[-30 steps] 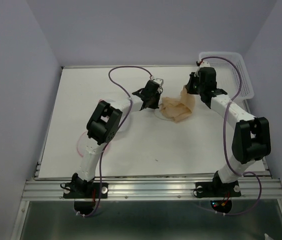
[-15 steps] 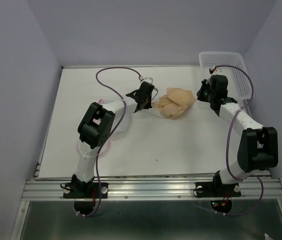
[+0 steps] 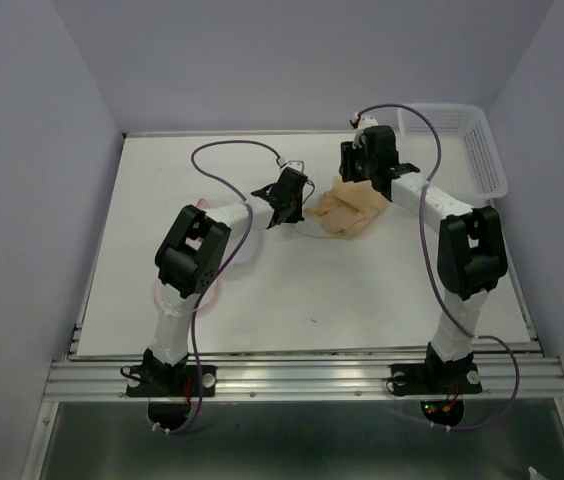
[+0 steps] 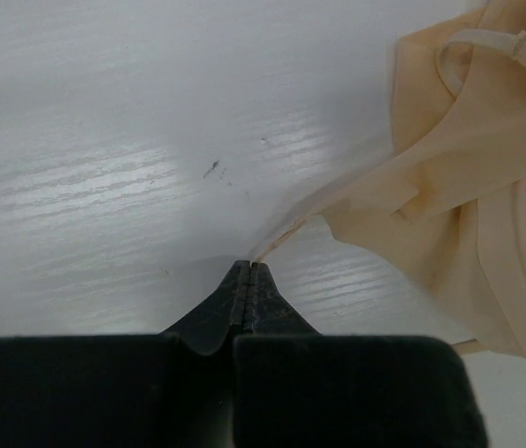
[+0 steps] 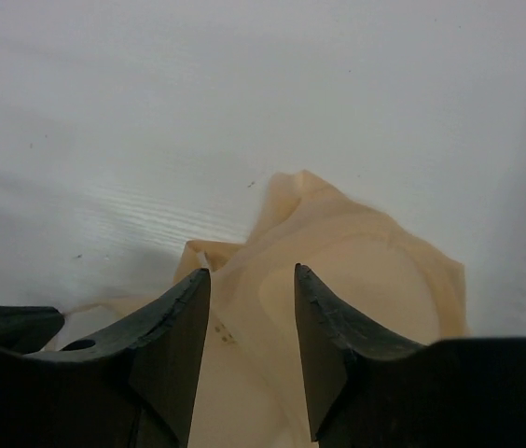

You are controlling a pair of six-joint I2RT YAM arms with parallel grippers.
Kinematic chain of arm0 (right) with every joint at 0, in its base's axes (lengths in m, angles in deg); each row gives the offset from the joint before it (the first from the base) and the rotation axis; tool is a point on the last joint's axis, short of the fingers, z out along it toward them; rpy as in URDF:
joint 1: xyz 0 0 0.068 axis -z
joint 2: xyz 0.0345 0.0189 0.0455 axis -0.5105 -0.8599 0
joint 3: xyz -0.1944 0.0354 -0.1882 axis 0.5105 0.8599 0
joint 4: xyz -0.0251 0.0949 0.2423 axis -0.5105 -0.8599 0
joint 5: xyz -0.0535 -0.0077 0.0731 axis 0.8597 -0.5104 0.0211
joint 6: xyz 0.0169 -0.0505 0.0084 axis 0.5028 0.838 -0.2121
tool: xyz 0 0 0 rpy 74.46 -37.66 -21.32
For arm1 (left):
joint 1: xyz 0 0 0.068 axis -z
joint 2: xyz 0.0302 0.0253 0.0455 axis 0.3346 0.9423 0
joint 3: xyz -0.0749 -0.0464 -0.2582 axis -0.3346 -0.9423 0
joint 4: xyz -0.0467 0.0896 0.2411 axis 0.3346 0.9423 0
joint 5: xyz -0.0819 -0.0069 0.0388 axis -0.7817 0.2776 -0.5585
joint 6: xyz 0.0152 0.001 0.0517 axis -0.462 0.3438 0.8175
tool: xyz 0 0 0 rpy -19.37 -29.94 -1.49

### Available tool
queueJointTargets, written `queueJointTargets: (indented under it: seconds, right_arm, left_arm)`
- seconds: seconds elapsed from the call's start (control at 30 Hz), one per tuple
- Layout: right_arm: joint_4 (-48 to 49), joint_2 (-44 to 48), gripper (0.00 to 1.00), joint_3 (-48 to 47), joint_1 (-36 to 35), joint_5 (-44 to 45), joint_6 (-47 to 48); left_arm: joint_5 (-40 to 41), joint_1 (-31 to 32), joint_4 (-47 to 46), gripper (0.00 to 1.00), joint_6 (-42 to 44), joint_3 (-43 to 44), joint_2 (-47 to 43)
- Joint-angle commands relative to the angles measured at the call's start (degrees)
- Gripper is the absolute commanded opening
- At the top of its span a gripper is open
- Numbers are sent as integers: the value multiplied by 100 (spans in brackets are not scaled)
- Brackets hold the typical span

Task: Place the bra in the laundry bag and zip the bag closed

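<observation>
The tan bra lies crumpled on the white table at centre back. My left gripper is just left of it, low at the table, shut on a thin strap that runs taut to the bra; its jaw tips are pressed together. My right gripper hovers open over the bra's far edge, and in the right wrist view the bra shows between and below the fingers. The laundry bag shows only as pink edging and faint mesh under the left arm.
A white slotted plastic basket stands at the back right corner. The purple side walls close in the table. The left arm's cable loops over the back left of the table.
The right gripper let go of the lifted bra, swung right toward the basket, then came back left over the bra's far edge. The bra dropped flatter. The left gripper shifted slightly left, still shut.
</observation>
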Motion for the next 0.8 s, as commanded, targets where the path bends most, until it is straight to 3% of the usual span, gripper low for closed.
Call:
queueJointTargets:
  seconds: [0.0, 0.1, 0.27, 0.57, 0.77]
  right_arm:
    - [-320, -522, 48, -600, -405, 771, 436]
    - [-504, -805, 55, -926, -555, 1124, 603]
    - [-637, -1183, 59, -1199, -748, 1318, 832]
    - [-698, -1500, 62, -1243, -854, 3083, 1122]
    - [-733, -1509, 62, -1076, -854, 2830, 1280]
  left_arm:
    - [-67, 3, -177, 0, -137, -152, -392]
    - [-75, 11, -195, 0, -111, -204, -427]
    - [-84, 3, -186, 0, -76, -231, -436]
    - [-84, 3, -204, 0, -67, -257, -480]
    - [-111, 3, -204, 0, -59, -222, -462]
